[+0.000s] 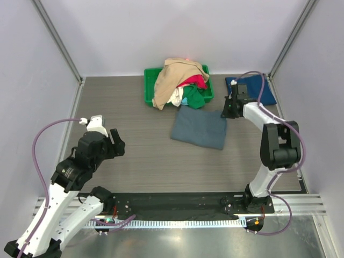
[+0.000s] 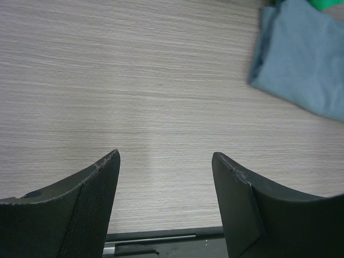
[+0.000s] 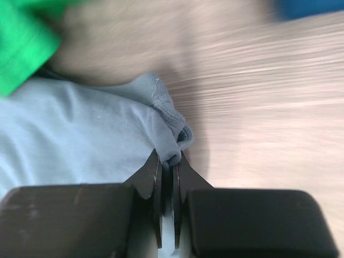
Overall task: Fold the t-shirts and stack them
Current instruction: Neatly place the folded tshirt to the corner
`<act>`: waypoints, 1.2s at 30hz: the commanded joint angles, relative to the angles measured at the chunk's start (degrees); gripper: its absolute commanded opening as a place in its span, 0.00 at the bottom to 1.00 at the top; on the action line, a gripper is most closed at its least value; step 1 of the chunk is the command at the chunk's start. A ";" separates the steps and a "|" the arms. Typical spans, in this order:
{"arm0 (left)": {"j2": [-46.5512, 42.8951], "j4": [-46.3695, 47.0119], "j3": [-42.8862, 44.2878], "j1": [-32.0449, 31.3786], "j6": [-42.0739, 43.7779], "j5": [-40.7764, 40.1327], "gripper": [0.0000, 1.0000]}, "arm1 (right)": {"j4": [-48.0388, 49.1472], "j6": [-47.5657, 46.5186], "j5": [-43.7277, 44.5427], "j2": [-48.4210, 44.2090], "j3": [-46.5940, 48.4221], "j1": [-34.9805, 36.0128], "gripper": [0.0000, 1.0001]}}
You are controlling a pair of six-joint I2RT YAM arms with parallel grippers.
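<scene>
1. On my top feed I see a table point(image 1: 134, 145) with a grey-brown wood-grain surface, its streaks running side to side.
2. A plain pale back wall point(image 1: 177, 32) closes the far side, with a left wall point(image 1: 27, 64) and a right wall point(image 1: 322, 80) of the same matte finish.
3. A slanted metal left post point(image 1: 56, 38) and right post point(image 1: 293, 36) mark the far corners.
4. Along the near edge I see a black base strip point(image 1: 177, 203), a white ribbed strip point(image 1: 183, 221) below it, then a brushed metal sheet point(image 1: 177, 242).
5. The light is even and soft, and shadows on the table are faint.
</scene>
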 commanded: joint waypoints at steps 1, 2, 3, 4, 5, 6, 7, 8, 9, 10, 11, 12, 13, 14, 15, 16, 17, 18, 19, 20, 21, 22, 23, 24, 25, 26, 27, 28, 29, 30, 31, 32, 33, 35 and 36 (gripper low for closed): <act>1.18 2.95 -0.24 0.06 0.38 -0.54 0.70 | -4.08 -6.62 16.76 -8.07 3.34 -1.52 0.01; 1.53 2.95 -0.15 0.15 0.38 -0.37 0.70 | -4.25 -8.02 17.99 -9.38 3.69 -1.69 0.01; 1.71 2.86 -0.15 0.06 0.38 -0.28 0.70 | -4.16 -8.64 19.05 -10.09 4.31 -2.39 0.01; 1.80 2.95 -0.15 0.15 0.38 -0.19 0.70 | -4.16 -9.17 19.06 -10.54 4.75 -2.83 0.01; 1.63 3.03 -0.24 0.06 0.38 0.07 0.70 | -3.90 -9.79 19.06 -10.89 5.28 -3.10 0.01; 1.54 3.12 -0.24 0.15 0.38 0.08 0.70 | -3.64 -10.92 18.88 -11.33 6.59 -3.97 0.01; 1.54 3.21 -0.42 0.15 0.38 0.08 0.70 | -3.37 -11.46 18.27 -11.24 7.38 -4.24 0.01; 1.36 3.12 -0.42 0.15 0.47 -0.01 0.70 | -2.85 -12.07 18.01 -10.98 8.35 -4.33 0.01; 1.36 3.12 -0.42 0.15 0.47 -0.01 0.70 | -2.84 -12.95 17.92 -10.28 10.53 -4.68 0.01; 1.36 3.21 -0.33 0.15 0.47 -0.01 0.70 | -2.84 -13.30 18.09 -9.67 11.95 -4.85 0.01; 1.45 3.21 -0.42 0.15 0.47 -0.01 0.70 | -2.76 -13.66 18.00 -9.14 13.18 -4.86 0.01; 1.45 3.21 -0.42 0.15 0.47 -0.19 0.70 | -2.76 -14.09 18.18 -8.70 15.54 -4.94 0.01; 1.36 3.21 -0.42 0.15 0.47 -0.10 0.70 | -2.93 -14.71 18.35 -7.39 16.87 -5.21 0.01; 1.36 3.21 -0.50 0.15 0.47 -0.10 0.70 | -3.02 -14.97 18.44 -6.94 18.19 -5.29 0.01; 1.45 3.21 -0.51 0.06 0.47 -0.19 0.70 | -3.02 -15.15 18.44 -6.15 20.55 -5.38 0.01; 1.36 3.30 -0.51 0.15 0.47 -0.10 0.70 | -3.19 -15.59 18.27 -5.10 21.79 -5.38 0.01; 1.54 3.30 -0.59 0.15 0.47 -0.01 0.70 | -3.80 -15.77 18.70 -4.31 23.02 -5.38 0.01; 1.54 3.21 -0.51 0.06 0.47 -0.01 0.69 | -4.16 -15.85 19.14 -3.78 25.47 -5.38 0.01; 1.63 3.30 -0.51 0.15 0.47 0.07 0.69 | -4.68 -15.86 20.28 -3.16 26.71 -5.47 0.01; 1.63 3.30 -0.51 0.15 0.47 0.08 0.69 | -5.91 -15.86 21.25 -1.94 27.94 -5.38 0.01; 1.63 3.30 -0.59 0.15 0.47 0.08 0.69 | -6.27 -15.86 21.17 -1.41 30.04 -5.47 0.01; 1.63 3.30 -0.59 0.15 0.47 0.08 0.69 | -6.45 -15.86 20.99 -0.97 30.94 -5.38 0.01; 1.71 3.39 -0.59 0.15 0.47 0.08 0.69 | -6.71 -17.25 21.17 -0.09 32.86 -5.38 0.01; 1.80 3.30 -0.51 0.15 0.47 0.16 0.70 | -6.89 -17.44 21.26 0.53 33.92 -5.47 0.01; 1.89 3.39 -0.59 0.15 0.47 0.16 0.69 | -7.41 -17.70 21.52 1.06 34.89 -5.47 0.01; 1.98 3.39 -0.59 0.15 0.47 0.25 0.69 | -7.68 -18.14 21.78 2.10 36.03 -5.38 0.01; 1.98 3.47 -0.59 0.15 0.47 0.25 0.69 | -7.94 -18.31 21.87 2.46 37.96 -6.95 0.01; 2.24 3.39 -0.59 0.15 0.47 0.16 0.69 | -8.12 -18.40 21.70 2.82 38.85 -6.97 0.01; 2.24 3.39 -0.59 0.15 0.47 0.16 0.69 | -8.38 -18.49 21.61 3.17 39.64 -6.97 0.01; 2.24 3.39 -0.59 0.06 0.47 0.16 0.69 | -8.47 -18.67 21.69 3.61 40.95 -7.05 0.01; 2.33 3.30 -0.59 0.15 0.47 0.16 0.69 | -8.47 -18.84 21.70 3.78 41.57 -7.05 0.01; 2.16 3.30 -0.59 0.15 0.38 0.08 0.69 | -8.64 -19.02 21.87 3.96 42.10 -7.05 0.01; 2.24 3.30 -0.59 0.15 0.38 -0.01 0.69 | -8.56 -19.28 22.13 4.22 42.98 -7.14 0.01; 2.24 3.30 -0.68 0.15 0.38 0.07 0.69 | -8.64 -19.90 22.40 4.66 43.68 -7.32 0.01; 2.24 3.39 -0.68 0.15 0.38 -0.01 0.69 | -8.64 -19.99 22.31 4.93 44.30 -7.49 0.01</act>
